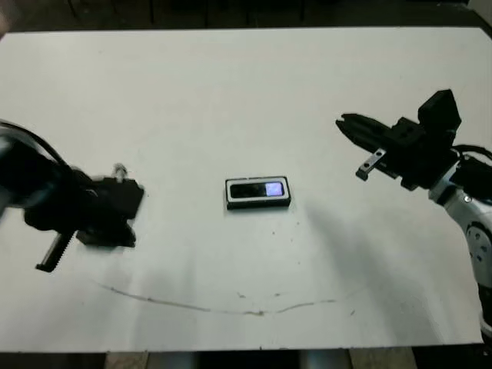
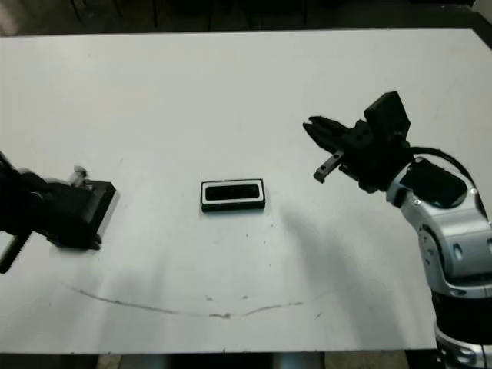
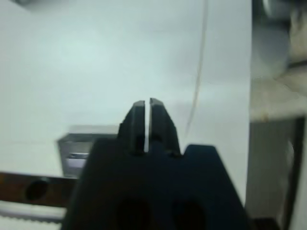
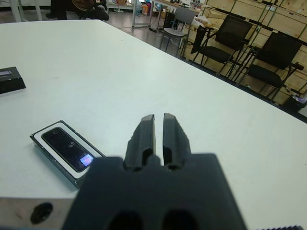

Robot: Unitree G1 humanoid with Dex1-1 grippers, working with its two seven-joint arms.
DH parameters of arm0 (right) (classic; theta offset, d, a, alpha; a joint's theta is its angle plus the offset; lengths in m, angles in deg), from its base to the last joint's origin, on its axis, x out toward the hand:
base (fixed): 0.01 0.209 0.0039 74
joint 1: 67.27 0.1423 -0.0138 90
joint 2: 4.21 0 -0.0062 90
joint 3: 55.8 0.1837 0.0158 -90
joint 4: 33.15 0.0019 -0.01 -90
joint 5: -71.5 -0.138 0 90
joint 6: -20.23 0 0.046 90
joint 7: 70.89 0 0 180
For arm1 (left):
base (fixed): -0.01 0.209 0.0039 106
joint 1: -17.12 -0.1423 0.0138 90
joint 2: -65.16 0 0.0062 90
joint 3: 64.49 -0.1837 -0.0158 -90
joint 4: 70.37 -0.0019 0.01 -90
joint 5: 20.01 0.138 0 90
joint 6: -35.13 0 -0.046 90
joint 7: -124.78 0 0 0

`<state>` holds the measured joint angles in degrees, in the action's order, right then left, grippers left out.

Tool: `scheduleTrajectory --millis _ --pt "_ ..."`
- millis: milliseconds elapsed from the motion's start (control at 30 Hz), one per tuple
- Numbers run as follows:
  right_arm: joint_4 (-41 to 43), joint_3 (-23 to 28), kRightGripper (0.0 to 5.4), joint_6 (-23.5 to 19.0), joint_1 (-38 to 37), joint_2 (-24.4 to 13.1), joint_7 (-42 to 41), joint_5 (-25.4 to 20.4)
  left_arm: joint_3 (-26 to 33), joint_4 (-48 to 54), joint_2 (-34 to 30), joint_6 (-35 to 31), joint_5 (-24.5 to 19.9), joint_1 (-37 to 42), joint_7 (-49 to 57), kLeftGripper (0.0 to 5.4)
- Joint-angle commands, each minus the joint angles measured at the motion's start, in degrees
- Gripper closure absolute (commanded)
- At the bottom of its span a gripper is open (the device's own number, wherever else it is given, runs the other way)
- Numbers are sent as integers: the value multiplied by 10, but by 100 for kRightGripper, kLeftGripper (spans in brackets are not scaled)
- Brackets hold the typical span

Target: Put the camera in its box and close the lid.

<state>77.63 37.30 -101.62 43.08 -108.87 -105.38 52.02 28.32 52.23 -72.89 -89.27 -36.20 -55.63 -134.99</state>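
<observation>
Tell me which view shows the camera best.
The right wrist view: the camera lies large and sharp in the box, screen lit. Both eye views show it small, from above. The left wrist view doesn't clearly show it.

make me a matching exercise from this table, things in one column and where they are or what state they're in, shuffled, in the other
Things:
1. camera
2. box
3. lid
4. right end effector

Places and states:
a. flat on the table, apart from the box, toward the robot's left
b. raised over the table to the robot's right of the box, holding nothing
c. lying inside the white-lined tray, screen up
d. near the middle of the table, uncovered

Pairs: 1-c, 2-d, 3-a, 4-b
</observation>
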Motion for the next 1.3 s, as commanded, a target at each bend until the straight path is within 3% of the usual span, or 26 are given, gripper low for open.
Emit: scheduleTrajectory --millis 33,100,167,200,300,367,567,700,1000,1200,1300 --pt "-9 -6 538 -7 -4 -7 -1 4 181 94 125 -56 -44 -131 136 540" --pt "-13 -6 538 -5 -4 -7 -3 3 228 141 244 -30 -31 -201 256 540" --pt "-14 -7 538 -6 -3 -7 -2 4 233 186 346 -2 7 -257 375 540" --pt "-16 -8 539 -5 -3 -7 -2 5 214 211 391 16 49 -287 440 530" --pt "-20 -8 540 -2 -3 -6 -4 4 162 244 461 60 132 -361 544 494" --pt "-23 -8 540 -2 -2 -6 -4 5 137 236 482 94 161 -398 573 458" --pt "-40 -15 540 15 -2 -9 -9 11 86 159 534 167 168 -446 636 351" --pt "-52 -17 540 19 -1 -8 -16 9 70 111 529 209 168 -449 663 282" --pt "-55 -19 540 23 -6 -9 -18 18 86 107 491 154 121 -433 653 118" --pt "-60 -19 540 26 -9 -9 -20 19 78 107 487 132 137 -431 668 11" --pt "-60 -19 540 30 -11 -11 -21 20 77 96 493 151 139 -433 671 3"
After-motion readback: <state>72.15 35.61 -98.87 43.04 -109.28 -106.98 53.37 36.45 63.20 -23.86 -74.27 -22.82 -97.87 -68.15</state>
